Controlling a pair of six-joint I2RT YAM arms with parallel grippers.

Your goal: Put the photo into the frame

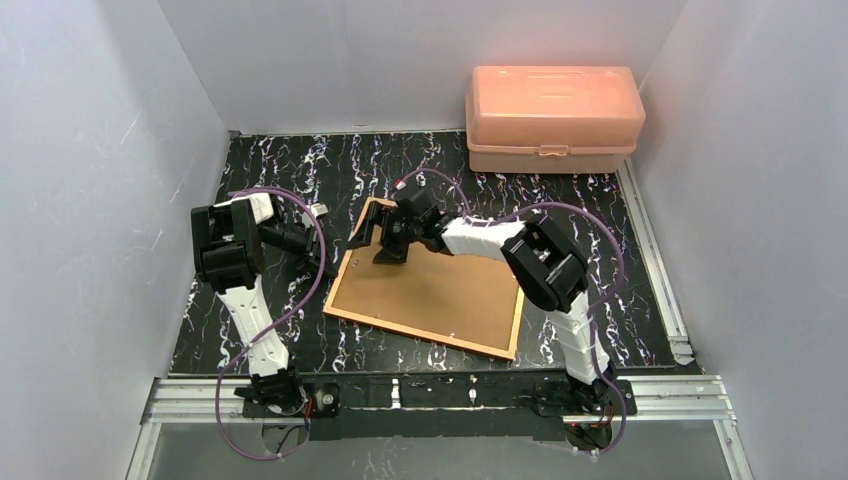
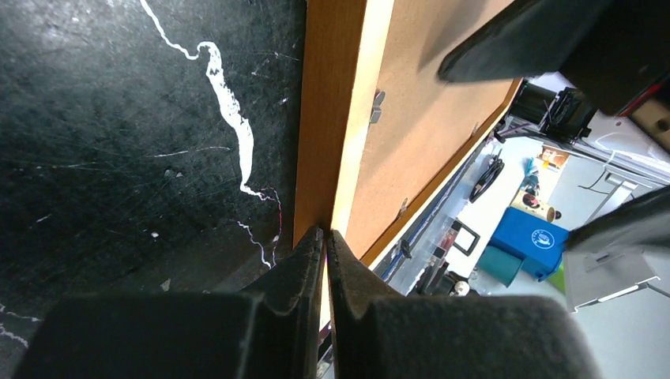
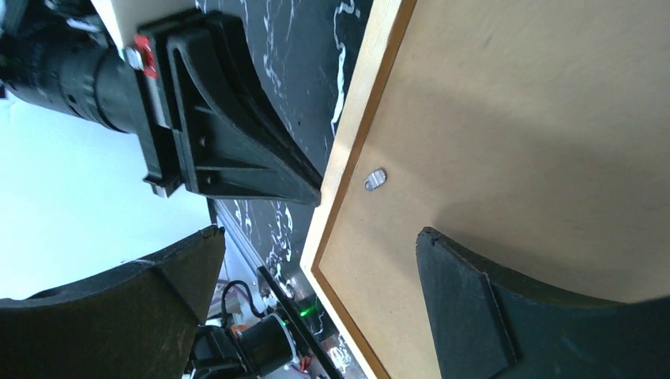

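Sideways, closed left claw (image 2: 325,234) touches frame (image 2: 320,118) edge.

frame (image 1: 418,334) on table (image 1: 600,300), box (image 1: 553,118) behind right

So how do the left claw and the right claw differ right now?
The left claw is shut, while the right claw is wide open. The left claw's tips meet the frame's rail from the side. The right claw spans that rail, with one finger over the backing board and the other off the frame. Whether the left claw pinches anything is unclear. Both are at the same rail.
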